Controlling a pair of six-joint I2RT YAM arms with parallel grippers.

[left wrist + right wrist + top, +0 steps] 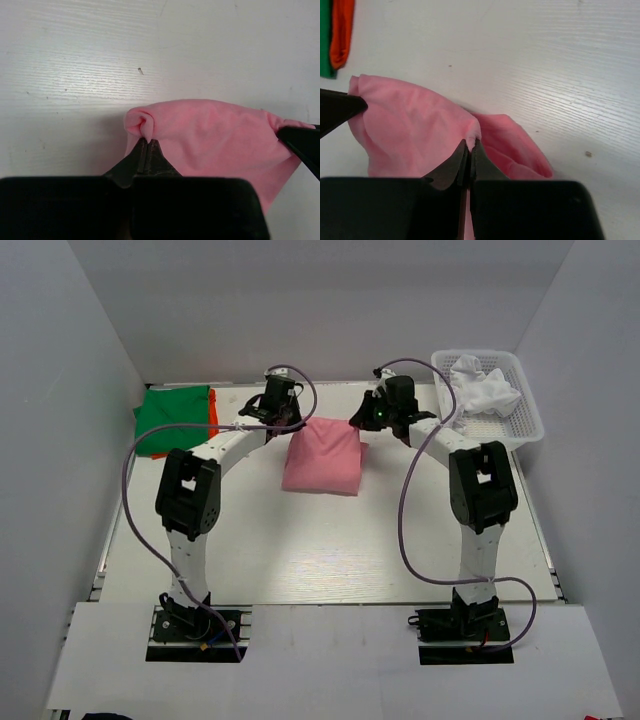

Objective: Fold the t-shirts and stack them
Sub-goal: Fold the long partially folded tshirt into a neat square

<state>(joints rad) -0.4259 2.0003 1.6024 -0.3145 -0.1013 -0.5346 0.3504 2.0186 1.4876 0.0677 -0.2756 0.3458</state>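
- Pinching the far corners of a pink t-shirt, the left gripper and right gripper reach in from either side over the white table in the top view. The folded shirt lies just toward 12 o'clock of the table's centre. At 10 o'clock, well apart from it, a folded green t-shirt rests on an orange t-shirt. At 2 o'clock a white basket holds crumpled white t-shirts.
- In the left wrist view, the left gripper's jaws are pressed together on a bunched corner of the pink cloth, low in the frame toward 6 o'clock. The shirt spreads away toward 3 o'clock, where a dark fingertip of the other arm meets its opposite corner.
- In the right wrist view, the right gripper's jaws are likewise clamped tight on a peak of pink fabric near 6 o'clock. The shirt runs toward 9 o'clock, where the left arm's fingertip touches its edge. The green and orange shirts show at 11 o'clock.
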